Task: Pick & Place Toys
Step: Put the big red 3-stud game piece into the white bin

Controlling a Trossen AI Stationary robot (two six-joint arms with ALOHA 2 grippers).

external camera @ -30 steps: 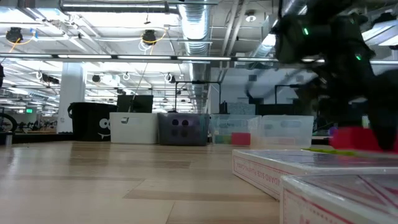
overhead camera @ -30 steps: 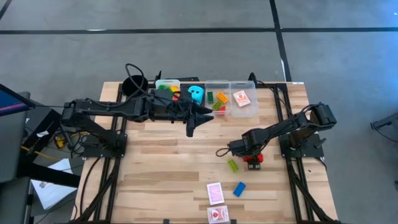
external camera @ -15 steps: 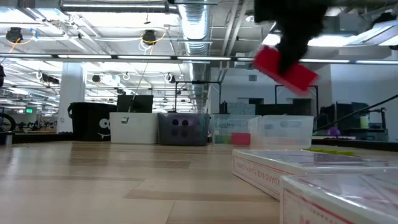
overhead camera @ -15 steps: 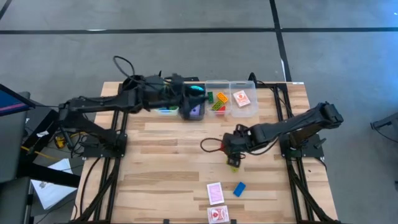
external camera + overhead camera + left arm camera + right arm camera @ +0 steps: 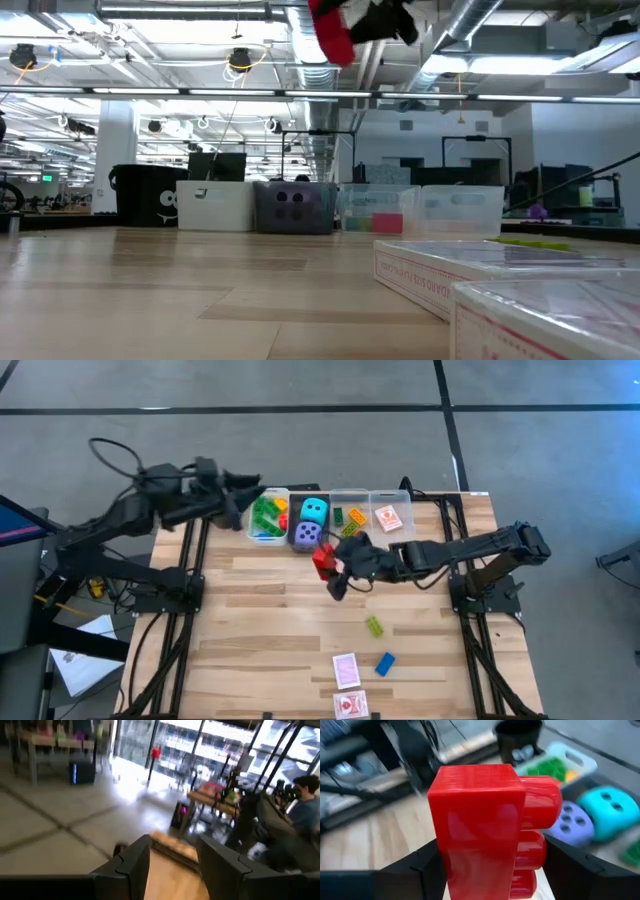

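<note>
My right gripper (image 5: 332, 566) is shut on a red brick (image 5: 321, 560) high above the table, just in front of the bins. A purple die (image 5: 307, 535) and a cyan die (image 5: 314, 510) lie in the dark bin (image 5: 296, 520). Green bricks (image 5: 265, 517) fill the bin to its left. A yellow-green brick (image 5: 373, 625), a blue brick (image 5: 385, 664) and two red-white cards (image 5: 346, 670) lie flat on the near part of the table. My left gripper (image 5: 243, 510) stands open at the far left corner, with nothing between its fingers (image 5: 125, 870). My right gripper pinches the red brick's lower part (image 5: 480, 870) between its two fingers, one finger (image 5: 417, 867) on the smooth side, the other (image 5: 570, 867) on the studded side. The fingers come from the table's right, slanting down. The brick is lifted clear (image 5: 333, 30).
Two clear bins stand at the far edge, one with orange and green bricks (image 5: 350, 522), one with a card (image 5: 390, 517). A black cup (image 5: 517, 735) stands left of the bins. The near left half of the wooden table (image 5: 260, 650) holds nothing.
My right gripper has lifted the red brick off the table and carried it up and toward the far left, to the bins, turning as it went. My left arm has drawn back and up toward the far left corner, uncovering the purple die in the dark bin.
</note>
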